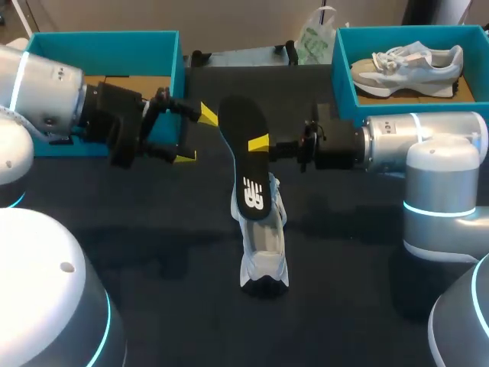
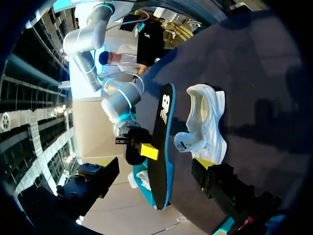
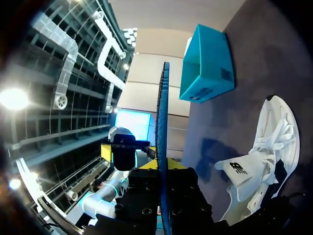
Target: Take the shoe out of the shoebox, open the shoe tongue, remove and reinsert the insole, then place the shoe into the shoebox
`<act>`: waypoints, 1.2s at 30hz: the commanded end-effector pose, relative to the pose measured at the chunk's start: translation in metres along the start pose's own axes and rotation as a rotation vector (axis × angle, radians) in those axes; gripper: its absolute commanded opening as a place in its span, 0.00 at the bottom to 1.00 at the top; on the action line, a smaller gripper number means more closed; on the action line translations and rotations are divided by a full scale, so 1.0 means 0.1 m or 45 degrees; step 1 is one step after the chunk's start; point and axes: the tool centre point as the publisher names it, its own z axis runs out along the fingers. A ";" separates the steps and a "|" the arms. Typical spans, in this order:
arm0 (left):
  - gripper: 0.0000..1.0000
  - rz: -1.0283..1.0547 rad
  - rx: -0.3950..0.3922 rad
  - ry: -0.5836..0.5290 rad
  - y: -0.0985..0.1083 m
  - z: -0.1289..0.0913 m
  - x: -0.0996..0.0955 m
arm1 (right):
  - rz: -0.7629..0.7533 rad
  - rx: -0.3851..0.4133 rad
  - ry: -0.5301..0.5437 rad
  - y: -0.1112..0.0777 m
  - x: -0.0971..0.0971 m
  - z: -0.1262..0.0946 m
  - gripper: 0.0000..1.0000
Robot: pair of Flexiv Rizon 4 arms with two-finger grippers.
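Holding the insole (image 1: 243, 130) by a narrow bite is the main weakness. The right gripper (image 1: 258, 144) is clamped on it at centre frame in the head view, with one yellow tip showing on its right edge about mid-length. The right wrist view shows the insole edge-on between the fingers. The insole is a long, thin, matte black foam sheet with a blue underside, rounded at both ends, and it looks pliable. With this much of it hanging free either side of the bite, I judge it could pivot, droop or slip out during reinsertion.

The left gripper (image 1: 194, 135), at left of centre, is spread wide and holds nothing. Its tips are close to the insole's upper end, and any contact there could knock the sheet askew.

The shoe (image 1: 265, 252) sits free on the table (image 1: 153, 313), below centre. It is white, with soft mesh and smooth panels, its tongue folded out and its laces loose. Nothing pins it down, so a push from the insole would likely slide or tip it, and the tongue or laces could snag the leading end. Whether the insole's lower end touches the shoe cannot be told.

The teal shoebox (image 1: 107, 46) at upper left is rigid card and open. Another box (image 1: 341, 73) at upper right holds a second shoe (image 1: 409, 65).
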 end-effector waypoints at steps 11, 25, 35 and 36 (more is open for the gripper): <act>1.00 -0.041 0.041 0.682 0.60 -0.20 -0.48 | 0.012 -0.029 -0.022 -0.06 -0.16 0.02 0.00; 1.00 -0.117 0.192 0.899 0.74 0.03 -0.52 | 0.012 -0.034 -0.019 -0.06 -0.18 0.02 0.00; 1.00 -0.110 0.241 1.180 0.80 0.29 -0.69 | 0.012 -0.034 -0.019 -0.06 -0.18 0.02 0.00; 1.00 -0.102 0.241 1.199 0.80 0.30 -0.71 | 0.012 -0.034 -0.019 -0.06 -0.18 0.02 0.00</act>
